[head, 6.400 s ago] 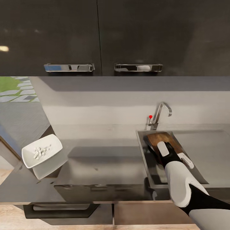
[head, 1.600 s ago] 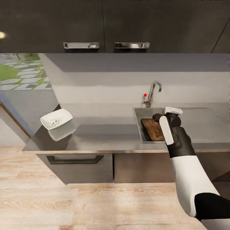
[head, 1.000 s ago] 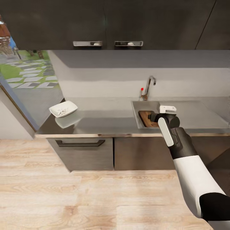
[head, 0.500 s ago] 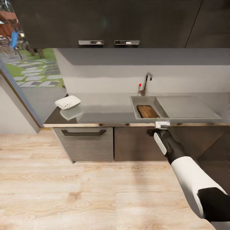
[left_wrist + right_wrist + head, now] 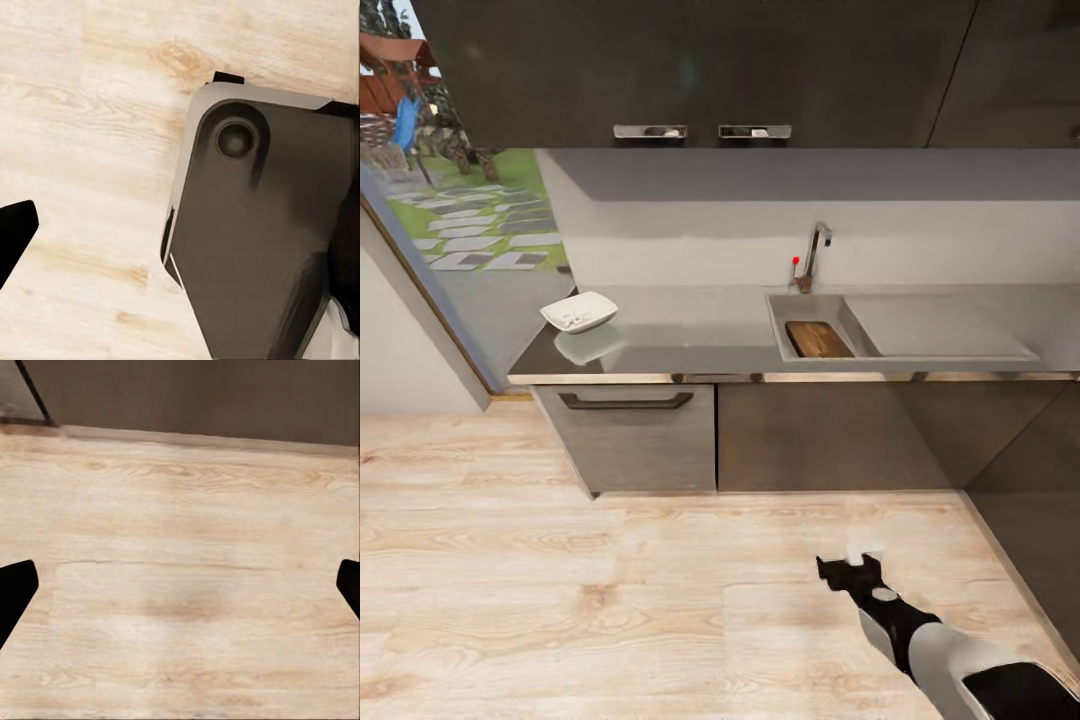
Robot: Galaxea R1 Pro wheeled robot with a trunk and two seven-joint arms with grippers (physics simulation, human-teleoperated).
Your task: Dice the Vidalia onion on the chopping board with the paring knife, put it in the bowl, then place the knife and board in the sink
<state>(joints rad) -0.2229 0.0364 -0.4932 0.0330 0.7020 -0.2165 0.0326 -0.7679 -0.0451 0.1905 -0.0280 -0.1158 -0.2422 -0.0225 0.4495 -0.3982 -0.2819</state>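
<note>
The sink (image 5: 788, 345) is set into the grey countertop (image 5: 690, 340), far ahead of me. The dark brown chopping board (image 5: 818, 340) lies inside the basin. The white bowl (image 5: 579, 311) stands at the countertop's left end with small pale diced onion pieces in it. The paring knife is out of view. My right gripper (image 5: 850, 570) hangs low over the wooden floor, well short of the cabinets, open and empty; its wrist view (image 5: 180, 592) looks down at bare planks. My left gripper (image 5: 184, 240) is open, one black fingertip (image 5: 15, 232) showing over the floor beside my dark base.
A chrome tap (image 5: 813, 255) with a red knob rises behind the sink, and a flat draining area (image 5: 940, 330) lies right of the basin. Dark grey lower cabinets (image 5: 800, 430) front the counter, glossy black upper cabinets (image 5: 700, 70) hang above. Wide wooden floor (image 5: 610, 600) separates me from the counter.
The view has pulled back from the counter, so the camera moved. My right arm has dropped from counter-edge height to low over the floor. The board stays in the sink.
</note>
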